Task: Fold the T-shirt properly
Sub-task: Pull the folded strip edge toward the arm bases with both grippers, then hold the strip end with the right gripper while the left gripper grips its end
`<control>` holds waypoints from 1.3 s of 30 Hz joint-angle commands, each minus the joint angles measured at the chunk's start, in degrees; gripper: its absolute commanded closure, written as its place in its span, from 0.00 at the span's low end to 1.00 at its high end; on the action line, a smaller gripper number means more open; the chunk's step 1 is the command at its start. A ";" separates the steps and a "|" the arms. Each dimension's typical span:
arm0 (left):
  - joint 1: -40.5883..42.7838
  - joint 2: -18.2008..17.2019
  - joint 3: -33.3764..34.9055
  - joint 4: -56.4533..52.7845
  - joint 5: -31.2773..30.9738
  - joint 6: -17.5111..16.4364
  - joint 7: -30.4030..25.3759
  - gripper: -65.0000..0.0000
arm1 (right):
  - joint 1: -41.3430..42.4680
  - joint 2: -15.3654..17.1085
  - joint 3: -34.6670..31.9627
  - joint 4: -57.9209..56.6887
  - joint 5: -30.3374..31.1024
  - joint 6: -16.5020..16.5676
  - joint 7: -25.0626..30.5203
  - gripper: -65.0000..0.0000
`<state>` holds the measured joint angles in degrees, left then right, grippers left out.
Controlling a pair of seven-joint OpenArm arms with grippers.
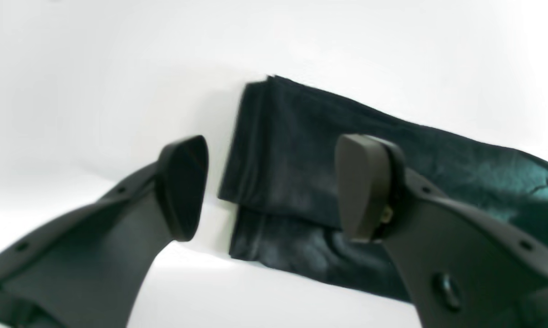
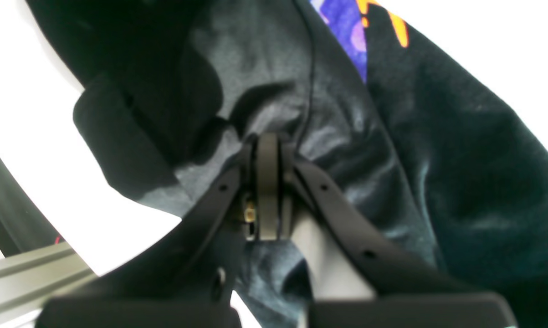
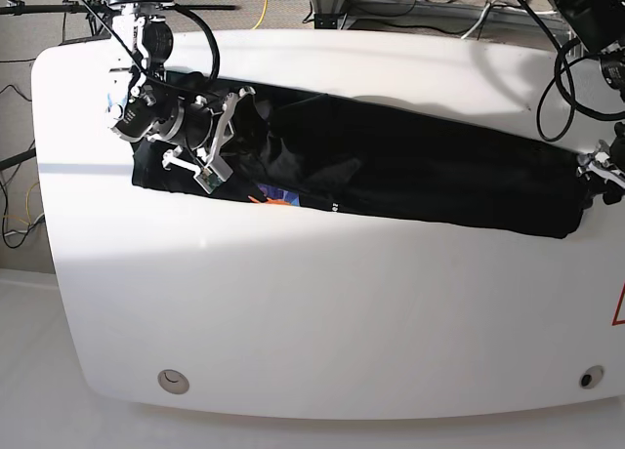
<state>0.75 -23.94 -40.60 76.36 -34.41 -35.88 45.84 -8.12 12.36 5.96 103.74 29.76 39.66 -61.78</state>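
Black T-shirt [image 3: 410, 171] on white table [image 3: 322, 312], cables [image 3: 571, 73] behind

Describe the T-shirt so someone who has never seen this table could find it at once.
On the white table, look along the far half: the T-shirt lies as a long black band stretched between the two arms. It is the only cloth there, with an orange and blue print peeking out beneath one end.
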 commanded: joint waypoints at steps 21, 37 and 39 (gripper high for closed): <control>-2.07 -0.99 0.05 2.48 -2.92 -1.66 3.96 0.29 | 1.19 -3.37 4.31 2.05 -1.10 -6.08 5.68 0.94; -5.68 -3.53 1.67 -11.45 -8.58 -4.12 5.18 0.23 | 0.42 -1.93 2.94 1.17 -0.88 -3.27 4.33 0.93; -6.65 -3.58 1.54 -14.04 -9.87 -4.12 5.67 0.23 | 0.44 -1.88 3.56 1.27 -0.68 -3.08 4.24 0.93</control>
<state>-4.16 -26.13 -38.74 63.51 -42.30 -39.64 52.01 -8.47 9.80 8.69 103.77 27.90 36.27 -58.65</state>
